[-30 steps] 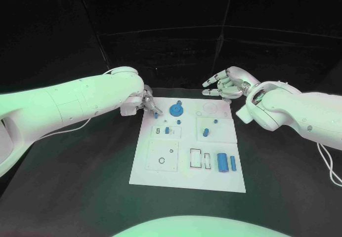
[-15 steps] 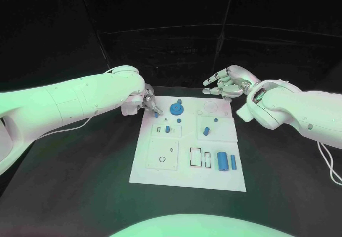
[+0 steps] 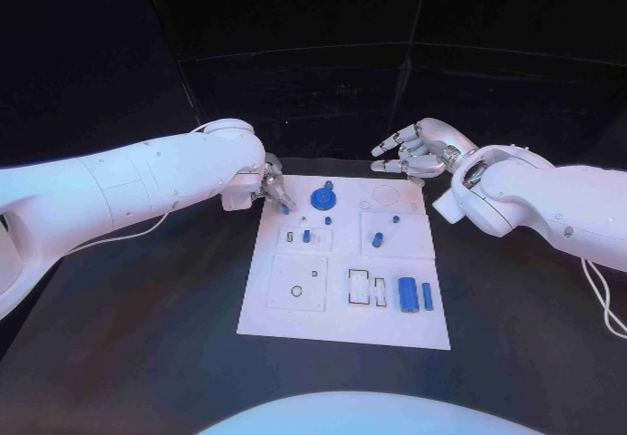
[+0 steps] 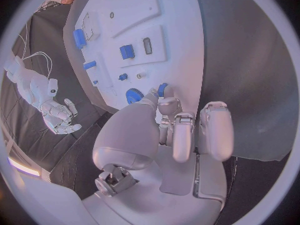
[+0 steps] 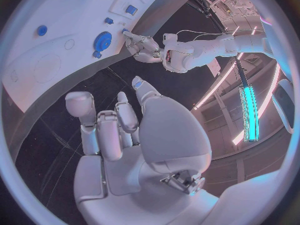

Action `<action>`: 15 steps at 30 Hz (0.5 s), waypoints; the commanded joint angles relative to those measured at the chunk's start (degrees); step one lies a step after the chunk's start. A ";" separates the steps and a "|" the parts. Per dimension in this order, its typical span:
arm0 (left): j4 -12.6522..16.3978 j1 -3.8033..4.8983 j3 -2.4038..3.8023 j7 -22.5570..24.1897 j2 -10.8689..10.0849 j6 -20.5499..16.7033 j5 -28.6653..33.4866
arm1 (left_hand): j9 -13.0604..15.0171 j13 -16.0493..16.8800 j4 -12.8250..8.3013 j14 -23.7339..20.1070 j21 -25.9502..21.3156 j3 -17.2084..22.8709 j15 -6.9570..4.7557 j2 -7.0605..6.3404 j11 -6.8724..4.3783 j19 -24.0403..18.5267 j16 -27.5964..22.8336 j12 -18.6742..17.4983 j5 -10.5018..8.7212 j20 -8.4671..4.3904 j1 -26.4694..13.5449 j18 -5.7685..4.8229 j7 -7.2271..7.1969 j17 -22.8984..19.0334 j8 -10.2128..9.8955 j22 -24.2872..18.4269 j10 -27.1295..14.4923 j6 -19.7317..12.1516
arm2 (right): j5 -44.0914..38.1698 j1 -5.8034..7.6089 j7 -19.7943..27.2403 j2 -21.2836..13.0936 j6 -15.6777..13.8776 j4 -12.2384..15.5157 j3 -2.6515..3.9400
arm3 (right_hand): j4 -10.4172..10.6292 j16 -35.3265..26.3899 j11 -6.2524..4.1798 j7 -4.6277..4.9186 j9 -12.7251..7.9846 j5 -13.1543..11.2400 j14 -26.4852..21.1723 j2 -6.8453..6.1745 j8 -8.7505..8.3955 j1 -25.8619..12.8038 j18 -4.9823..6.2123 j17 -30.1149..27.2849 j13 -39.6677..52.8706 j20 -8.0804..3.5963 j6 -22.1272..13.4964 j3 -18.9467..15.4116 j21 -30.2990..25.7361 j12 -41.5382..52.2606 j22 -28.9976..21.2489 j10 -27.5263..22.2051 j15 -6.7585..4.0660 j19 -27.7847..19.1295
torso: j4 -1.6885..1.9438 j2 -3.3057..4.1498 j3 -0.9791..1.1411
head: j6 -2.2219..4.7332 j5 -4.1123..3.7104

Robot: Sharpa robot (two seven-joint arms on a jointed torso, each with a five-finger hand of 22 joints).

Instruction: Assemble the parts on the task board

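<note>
A lab: black table [image 3: 157,299], dark curtained surroundings.

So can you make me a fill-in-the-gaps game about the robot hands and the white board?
1. The left robot hand is by a small ____ part at the board's far left corner.
2. The right robot hand holds ____.
3. The table under the board is ____.

Missing words: blue; nothing; black

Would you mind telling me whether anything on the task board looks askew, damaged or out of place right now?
Nothing stands out. The task board lies flat and whole, with blue parts on it. The left hand is at the board's far left corner, by a small blue part; the right hand hovers beyond the far edge, holding nothing.
</note>
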 commanded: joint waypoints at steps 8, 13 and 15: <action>0.63 0.07 0.00 2.30 -0.55 -3.22 0.95 | 0.67 -0.87 -3.39 6.04 -0.62 10.35 -0.21 -0.60 -0.21 0.23 0.18 -1.22 -0.06 -0.46 1.52 0.27 0.07 15.09 1.62 -0.34 0.07 -1.18 | -0.08 0.10 0.48 0.02 0.35 -0.05 0.03 | 0.06 -0.19 -0.29 -0.16 -0.01 0.23 3.49 0.29 0.28 -0.09 0.64 4.49 0.04 -0.12 0.16 -0.19 -0.29 -0.02 -0.05 0.06 -0.30 -0.19 | 0.02 -0.02 0.02 | 0.13 0.05; 1.45 0.07 0.00 3.17 -1.26 -4.57 2.52 | 1.06 -1.47 -4.47 6.04 -1.06 16.53 -0.16 -2.55 -0.22 0.03 0.18 -1.72 -0.17 -0.44 -0.26 0.38 0.04 15.09 2.56 -0.82 0.09 -1.46 | -0.08 0.10 0.49 0.03 0.45 -0.11 0.03 | 0.06 -0.19 -0.29 -0.16 -0.01 0.23 3.49 0.29 0.28 -0.09 0.64 4.49 0.04 -0.12 0.16 -0.19 -0.29 -0.02 -0.05 0.06 -0.30 -0.19 | 0.05 -0.04 -0.01 | 0.15 0.18; 2.18 0.07 0.00 3.50 -1.73 -4.96 2.94 | 1.21 -1.76 -4.85 6.04 -1.15 19.66 -0.29 -3.81 -0.18 0.01 0.18 -1.92 -0.18 -0.28 -1.79 0.35 0.15 15.09 3.01 -0.87 0.20 -1.53 | -0.08 0.10 0.48 0.07 0.51 -0.17 0.03 | 0.10 -0.21 -0.32 -0.18 0.00 0.28 3.49 0.38 0.38 -0.07 0.63 4.48 0.10 -0.14 0.24 -0.21 -0.30 0.04 -0.03 0.13 -0.32 -0.14 | 0.09 -0.04 0.04 | 0.19 0.37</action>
